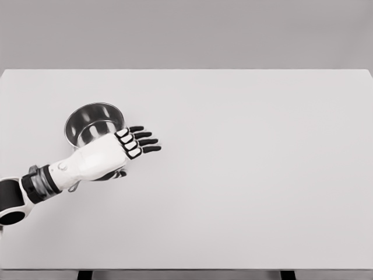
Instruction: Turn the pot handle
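Head view, the only one on offer. Looking down on a wide white table (245, 192), grey wall behind it.

Sitting on the table's left part: the steel pot (92, 121), upright, mouth open to the camera, inside empty. Standing well away from the table's right half, nearer the far edge than the near one.

Coming in from the lower left: the left arm, white forearm crossing in front of the pot's near wall. Left hand (113, 153) lying over the pot's near right side, back of the hand turned up, four dark fingers (145, 141) stretched out flat and pointing right, past the rim. Not curling round anything visible, so reading as released, holding nothing. Thumb tucking underneath, dark and mostly hidden.

Peeking out below the wrist, a thin grey loop (74, 186), probably the pot handle, pointing towards the near left. Impossible to tell whether palm or thumb is touching the pot's wall, the hand itself hiding the contact.

Judging the placement: hand probably set flat against the pot's side in order to push and swing the handle round, rather than to lift. Risk, as a judgement only: pot sliding across the smooth top instead of turning.

Right arm not showing anywhere.
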You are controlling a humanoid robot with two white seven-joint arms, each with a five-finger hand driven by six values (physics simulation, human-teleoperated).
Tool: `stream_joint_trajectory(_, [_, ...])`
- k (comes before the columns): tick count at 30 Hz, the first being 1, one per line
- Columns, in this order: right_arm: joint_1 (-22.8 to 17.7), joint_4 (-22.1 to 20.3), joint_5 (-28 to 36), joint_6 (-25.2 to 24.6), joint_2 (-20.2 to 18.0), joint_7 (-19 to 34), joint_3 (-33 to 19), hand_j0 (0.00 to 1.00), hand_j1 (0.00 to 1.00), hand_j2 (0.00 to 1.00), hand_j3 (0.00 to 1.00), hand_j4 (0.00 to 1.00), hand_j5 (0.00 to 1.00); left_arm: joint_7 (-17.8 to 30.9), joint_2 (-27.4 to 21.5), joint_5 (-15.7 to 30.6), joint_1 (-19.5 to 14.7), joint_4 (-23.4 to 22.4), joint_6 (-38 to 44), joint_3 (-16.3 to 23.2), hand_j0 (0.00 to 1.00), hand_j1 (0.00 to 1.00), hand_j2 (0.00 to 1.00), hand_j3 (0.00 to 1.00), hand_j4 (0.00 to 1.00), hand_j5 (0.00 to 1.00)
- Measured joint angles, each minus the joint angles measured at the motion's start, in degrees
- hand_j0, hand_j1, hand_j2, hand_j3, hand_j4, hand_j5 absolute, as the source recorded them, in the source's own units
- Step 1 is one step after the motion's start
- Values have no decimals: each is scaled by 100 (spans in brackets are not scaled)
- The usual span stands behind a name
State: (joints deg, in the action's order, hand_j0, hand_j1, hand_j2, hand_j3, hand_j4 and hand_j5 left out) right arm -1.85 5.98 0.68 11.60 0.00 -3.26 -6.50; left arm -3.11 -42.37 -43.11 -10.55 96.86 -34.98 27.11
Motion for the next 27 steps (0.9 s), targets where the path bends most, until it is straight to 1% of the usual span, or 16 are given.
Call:
stream_joint_trajectory(9, [0, 0, 0, 0, 0, 0, 0, 100, 100, 100, 100, 100, 100, -14, 23, -308, 9, -560, 0, -275, 100, 100, 100, 100, 100, 100])
stream_joint_trajectory(16, [0, 0, 0, 0, 0, 0, 0, 100, 100, 100, 100, 100, 100, -19, -15, -324, 9, -636, 0, -515, 100, 100, 100, 100, 100, 100])
stream_joint_trajectory(27, [0, 0, 0, 0, 0, 0, 0, 100, 100, 100, 100, 100, 100, -115, -214, -315, 17, -686, 0, -718, 100, 100, 100, 100, 100, 100])
